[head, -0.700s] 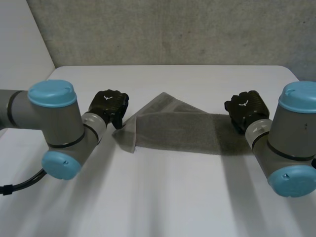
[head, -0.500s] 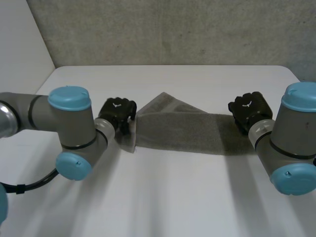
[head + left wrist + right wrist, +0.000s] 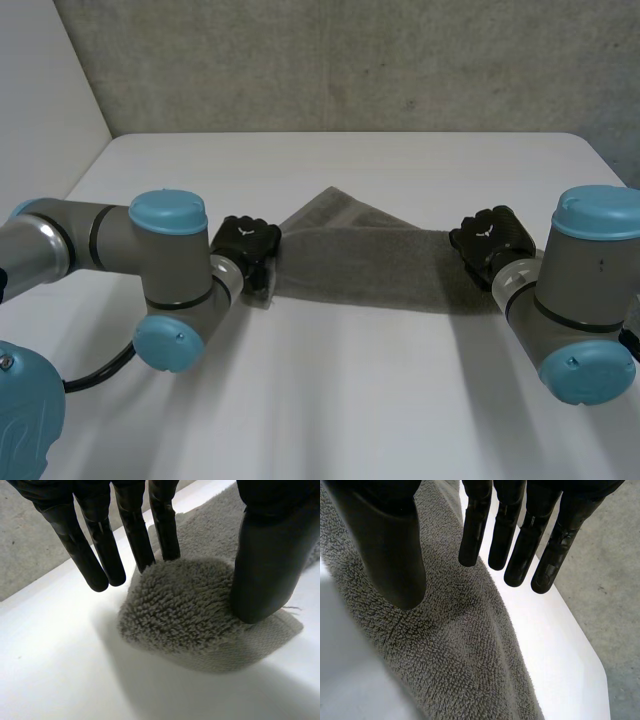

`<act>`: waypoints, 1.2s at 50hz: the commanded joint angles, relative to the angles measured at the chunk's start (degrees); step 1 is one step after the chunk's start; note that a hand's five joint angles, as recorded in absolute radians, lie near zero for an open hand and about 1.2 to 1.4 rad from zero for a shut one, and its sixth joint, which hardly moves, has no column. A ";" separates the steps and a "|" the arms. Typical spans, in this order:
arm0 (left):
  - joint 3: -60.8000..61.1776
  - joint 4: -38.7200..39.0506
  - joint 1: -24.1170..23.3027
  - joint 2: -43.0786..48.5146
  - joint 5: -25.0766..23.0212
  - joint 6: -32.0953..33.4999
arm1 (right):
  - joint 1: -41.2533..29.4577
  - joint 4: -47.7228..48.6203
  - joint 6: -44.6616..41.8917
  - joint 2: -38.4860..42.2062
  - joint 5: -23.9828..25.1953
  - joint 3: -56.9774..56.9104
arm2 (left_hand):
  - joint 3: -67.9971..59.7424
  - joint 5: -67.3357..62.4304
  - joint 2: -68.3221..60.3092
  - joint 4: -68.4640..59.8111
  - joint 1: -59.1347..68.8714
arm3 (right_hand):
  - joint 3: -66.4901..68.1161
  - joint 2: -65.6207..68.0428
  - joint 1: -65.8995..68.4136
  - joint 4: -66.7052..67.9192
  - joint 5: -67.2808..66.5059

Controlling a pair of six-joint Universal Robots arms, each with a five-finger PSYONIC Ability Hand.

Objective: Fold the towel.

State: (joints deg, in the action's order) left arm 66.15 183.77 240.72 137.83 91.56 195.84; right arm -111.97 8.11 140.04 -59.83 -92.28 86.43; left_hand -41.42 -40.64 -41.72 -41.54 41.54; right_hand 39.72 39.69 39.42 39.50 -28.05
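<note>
Both hands have closed in on the towel (image 3: 360, 262) since the earlier frames. The left hand (image 3: 247, 243) has come down and now sits on the towel's left end. The right hand (image 3: 488, 238) has edged slightly leftward onto the right end.

The towel lies across the middle of the head view as a long band on the table (image 3: 330, 400). It looks already doubled, with a loose triangular flap peaking along its upper edge, left of centre. I judge it soft, limp and light. The pile should give the fingers good purchase, but the cloth will sag and drag, and its layers could slip apart when lifted. The two short ends look like the places to take hold, pinching every layer at the corners.

It is grey terry with a thick looped pile, and a flatter woven strip runs along the hem beside the left thumb.

In the left wrist view the fingers are straight and stand apart from the thumb. The towel's corner is humped up between them, and the thumb tip leans against the cloth, so nothing is pinched yet. In the right wrist view the fingers are likewise straight and the thumb is wide of them, poised over the towel's end and its edge. I cannot tell whether they touch the pile.

A grey wall (image 3: 350, 60) fills the top of the frame.
</note>
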 commanded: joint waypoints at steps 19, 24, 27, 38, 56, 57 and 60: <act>6.34 0.89 0.01 -12.65 0.55 -2.65 | 0.97 -0.37 -0.20 -0.64 -0.01 -0.91 | -38.58 -29.36 -38.28 -38.46 38.46 | -1.54 -1.51 -1.24 -1.33 -0.13; 12.40 0.80 0.01 -19.77 -0.15 -2.74 | 1.84 -4.33 -0.91 -1.08 1.14 -2.85 | -38.58 -29.36 -38.28 -38.46 38.46 | -3.39 -3.36 -3.09 -3.18 1.72; 16.79 0.72 0.10 -23.38 -0.41 -2.48 | 5.10 -9.51 -0.64 -1.08 3.16 -5.13 | -38.58 -29.36 -38.28 -38.46 38.46 | -8.61 -8.58 -8.31 -8.39 6.94; 32.79 0.45 4.30 -36.29 -7.60 2.96 | 9.23 -14.61 6.74 -0.82 9.14 -12.25 | -38.58 -29.36 -38.28 -38.46 38.46 | -20.72 -20.69 -20.42 -20.50 19.05; 40.55 0.54 9.42 -40.88 -15.09 8.07 | 9.76 -26.39 9.90 11.48 15.11 -25.52 | -38.58 -29.36 -38.28 -38.46 38.46 | -20.55 -20.53 -20.26 -20.34 18.89; 40.55 0.54 9.33 -40.88 -15.18 8.07 | 9.76 -26.39 9.90 11.49 15.11 -25.52 | -38.58 -29.36 -38.28 -38.46 38.46 | -20.55 -20.52 -20.25 -20.33 18.88; 40.46 0.71 9.33 -40.97 -15.27 7.98 | 9.58 -26.39 9.90 12.89 14.94 -26.23 | -38.58 -29.36 -38.28 -38.46 38.46 | -19.37 -19.34 -19.07 -19.16 17.70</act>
State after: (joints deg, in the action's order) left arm 106.98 184.27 250.30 96.69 76.14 204.12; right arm -102.10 -18.26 150.04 -50.02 -76.84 62.08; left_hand -88.82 -83.92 -84.64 -87.28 81.23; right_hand 22.99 21.94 22.55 21.47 -9.53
